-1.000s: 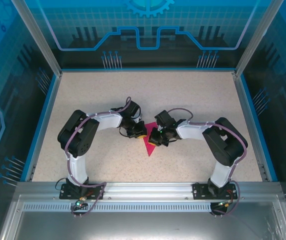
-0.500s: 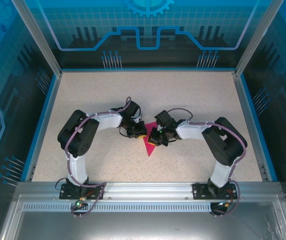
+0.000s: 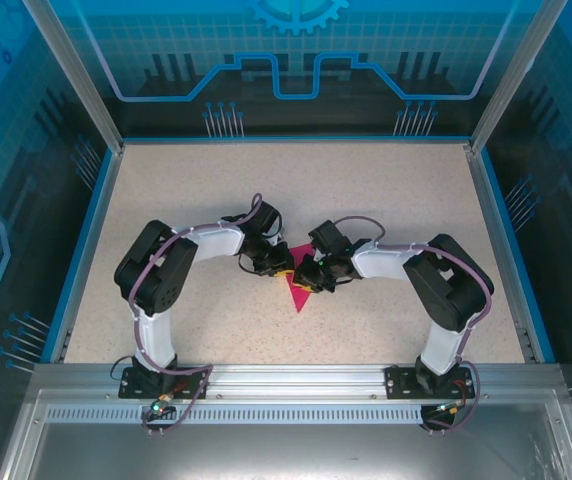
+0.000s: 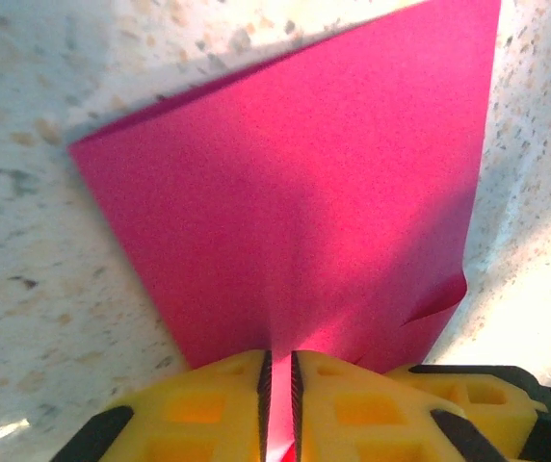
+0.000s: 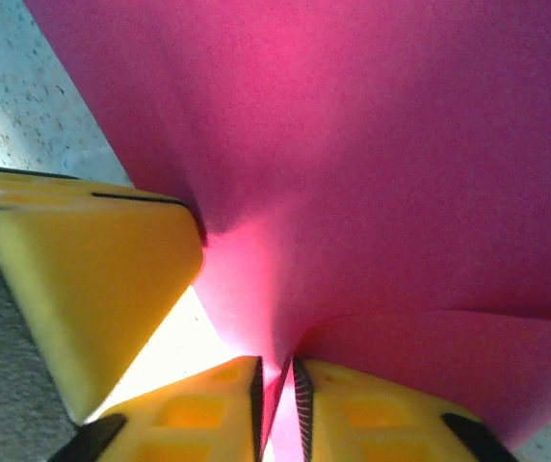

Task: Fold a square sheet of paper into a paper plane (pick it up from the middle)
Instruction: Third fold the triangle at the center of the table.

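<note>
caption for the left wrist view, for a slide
Left end effector at the near edge of the magenta paper with its yellow fingers slightly apart, above the speckled table.

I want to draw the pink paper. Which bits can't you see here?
- Top view: the paper is tiny; the left gripper and right gripper cover much of it, so folds are unclear.
- Left wrist view: yellow fingers hide its near edge.
- Right wrist view: the frame cuts off its outline.
</note>
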`<state>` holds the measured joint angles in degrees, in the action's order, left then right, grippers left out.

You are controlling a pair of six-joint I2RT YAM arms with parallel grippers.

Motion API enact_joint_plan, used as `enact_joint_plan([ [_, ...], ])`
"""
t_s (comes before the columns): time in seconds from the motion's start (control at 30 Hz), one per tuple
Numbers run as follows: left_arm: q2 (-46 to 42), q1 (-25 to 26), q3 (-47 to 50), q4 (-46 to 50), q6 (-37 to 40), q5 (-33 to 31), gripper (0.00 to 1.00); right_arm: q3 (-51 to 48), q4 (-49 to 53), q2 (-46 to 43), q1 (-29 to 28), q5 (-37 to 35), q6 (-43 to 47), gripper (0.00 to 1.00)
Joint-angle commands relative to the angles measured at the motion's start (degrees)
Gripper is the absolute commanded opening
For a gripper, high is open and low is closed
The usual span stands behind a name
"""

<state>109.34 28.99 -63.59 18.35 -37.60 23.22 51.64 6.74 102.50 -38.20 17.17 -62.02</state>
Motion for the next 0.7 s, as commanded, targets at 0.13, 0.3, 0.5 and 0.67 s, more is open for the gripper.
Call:
enact_joint_plan([
  [0.13,-7.82,-4.42,2.88,3.4,-3.3,-4.48,0.21,-0.68,3.28,2.1,-0.91,-1.63,0.14,0.32],
  [0.3,-10.79,-5.44,4.85,3.04,-3.96,-3.99,0.21,-0.84,3.58,1.95,-0.98,-1.75,0.32,0.37],
  [0.5,-12.47,-5.21,6.19,1.61,-4.5,-0.94,0.21,-0.97,3.98,1.24,-1.07,-2.56,0.75,0.42],
  [0.67,-13.18,-4.3,6.85,0.84,-4.8,0.88,0.19,-2.59,4.31,1.07,-1.08,-2.92,1.07,0.36],
])
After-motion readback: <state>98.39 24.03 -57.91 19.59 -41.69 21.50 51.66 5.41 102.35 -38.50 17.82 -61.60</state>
